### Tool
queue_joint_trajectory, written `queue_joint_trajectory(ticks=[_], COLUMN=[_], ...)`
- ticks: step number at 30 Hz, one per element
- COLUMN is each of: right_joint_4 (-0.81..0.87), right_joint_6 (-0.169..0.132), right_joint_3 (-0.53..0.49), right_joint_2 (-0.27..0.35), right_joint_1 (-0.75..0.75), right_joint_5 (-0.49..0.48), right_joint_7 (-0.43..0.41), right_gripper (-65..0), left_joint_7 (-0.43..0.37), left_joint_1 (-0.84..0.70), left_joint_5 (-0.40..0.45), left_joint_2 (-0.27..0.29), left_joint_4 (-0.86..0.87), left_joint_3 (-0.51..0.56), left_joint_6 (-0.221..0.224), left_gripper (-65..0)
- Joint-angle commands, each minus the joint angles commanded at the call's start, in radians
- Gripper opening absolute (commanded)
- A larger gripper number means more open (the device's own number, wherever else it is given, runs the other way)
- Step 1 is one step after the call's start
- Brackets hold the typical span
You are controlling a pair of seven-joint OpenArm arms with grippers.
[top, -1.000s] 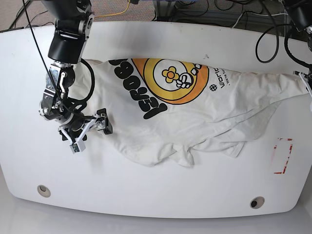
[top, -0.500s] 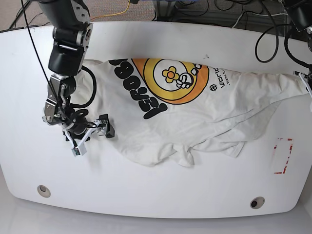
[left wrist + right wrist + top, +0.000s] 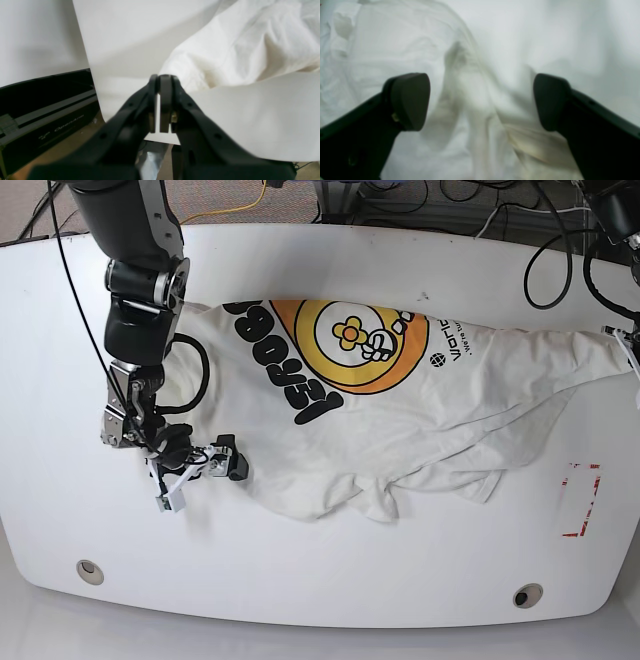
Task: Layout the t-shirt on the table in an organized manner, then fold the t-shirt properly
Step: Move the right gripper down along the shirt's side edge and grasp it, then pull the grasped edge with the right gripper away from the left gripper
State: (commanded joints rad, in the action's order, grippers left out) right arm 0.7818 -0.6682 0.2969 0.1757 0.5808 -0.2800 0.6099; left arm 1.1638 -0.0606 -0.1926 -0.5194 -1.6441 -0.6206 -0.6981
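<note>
The off-white t-shirt (image 3: 400, 410) lies spread and wrinkled across the white table (image 3: 330, 570), with its orange-and-yellow flower graphic (image 3: 350, 340) facing up. My right gripper (image 3: 203, 480) is open at the shirt's lower left edge. In the right wrist view its fingers (image 3: 407, 100) straddle a raised fold of the t-shirt (image 3: 475, 107). My left gripper (image 3: 160, 80) is shut over the table, near its right edge, and the t-shirt (image 3: 237, 50) meets its tips. In the base view only a sliver of the left gripper (image 3: 632, 350) shows, where the shirt's stretched corner ends.
Two grey grommet holes (image 3: 90, 570) (image 3: 527, 595) sit near the table's front edge. A red tape mark (image 3: 580, 500) is at the right. Black cables (image 3: 550, 260) hang at the back right. A black OpenArm box (image 3: 45, 117) stands below the table edge.
My right gripper has moved right and slightly down, closing in on the shirt's lower left edge. The shirt and the left gripper have stayed put.
</note>
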Motion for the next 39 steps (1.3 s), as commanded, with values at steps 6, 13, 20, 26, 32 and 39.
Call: queue_joint_trajectory(ticks=[6, 13, 20, 26, 32, 39], right_joint_4=[0.0, 0.0, 0.003, 0.095, 0.493, 0.893], right_joint_6=[0.0, 0.0, 0.0, 0.0, 0.003, -0.018], right_joint_3=[-0.114, -0.141, -0.143, -0.146, -0.141, -0.14], right_joint_2=[-0.028, -0.054, -0.054, -0.048, -0.046, -0.057], right_joint_1=[-0.002, -0.005, -0.005, -0.014, -0.138, -0.31], right_joint_5=[-0.005, -0.006, -0.006, -0.006, -0.008, -0.009], right_joint_7=[0.0, -0.003, -0.02, 0.031, 0.235, 0.419], right_gripper=[-1.6, -10.0, -49.9, -63.3, -65.0, -65.0], left_joint_7=[0.0, 0.0, 0.0, 0.0, 0.0, 0.0], left_joint_1=[0.0, 0.0, 0.0, 0.021, 0.068, 0.146], left_joint_5=[0.0, -0.002, -0.002, 0.003, 0.037, 0.069], left_joint_2=[0.0, 0.0, 0.0, 0.002, 0.028, 0.077], left_joint_4=[0.0, 0.0, 0.0, 0.0, 0.002, -0.052], left_joint_3=[0.0, 0.0, 0.0, 0.0, 0.0, 0.0], left_joint_6=[0.0, 0.0, 0.0, 0.0, 0.0, 0.0], left_gripper=[-64.3, -64.3, -64.3, -64.4, -64.4, -64.4])
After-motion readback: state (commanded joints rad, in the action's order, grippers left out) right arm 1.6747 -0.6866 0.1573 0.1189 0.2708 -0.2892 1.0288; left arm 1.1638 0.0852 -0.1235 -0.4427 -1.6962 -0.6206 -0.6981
